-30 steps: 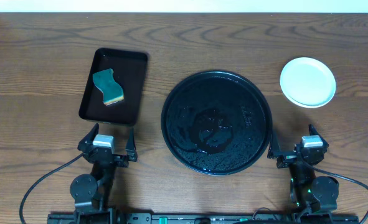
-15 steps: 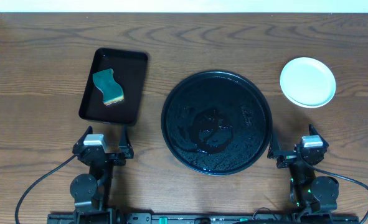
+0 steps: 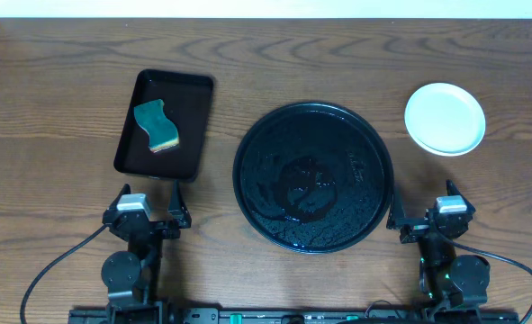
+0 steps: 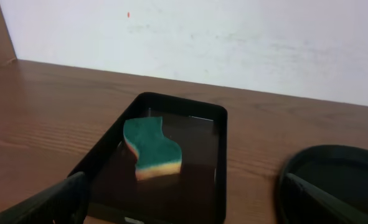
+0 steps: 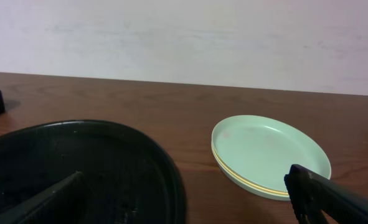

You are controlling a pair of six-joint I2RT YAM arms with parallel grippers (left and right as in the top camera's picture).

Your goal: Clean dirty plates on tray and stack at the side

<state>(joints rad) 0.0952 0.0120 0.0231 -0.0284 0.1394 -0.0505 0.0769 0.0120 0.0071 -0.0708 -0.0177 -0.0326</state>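
The plates (image 3: 445, 118) stand in one stack on the bare wood at the far right, a mint-white one on top and a pale yellow edge showing under it in the right wrist view (image 5: 269, 154). The round black tray (image 3: 313, 175) lies in the middle, wet and with no plate on it; it also shows in the right wrist view (image 5: 78, 168). My left gripper (image 3: 147, 217) is open and empty near the front edge, just in front of the rectangular tray. My right gripper (image 3: 436, 219) is open and empty at the front right, beside the round tray.
A rectangular black tray (image 3: 165, 123) at the back left holds a green sponge (image 3: 156, 125), also seen in the left wrist view (image 4: 151, 148). A white wall runs along the table's far edge.
My left gripper has moved a little to the left. The right arm, plates and trays have not moved.
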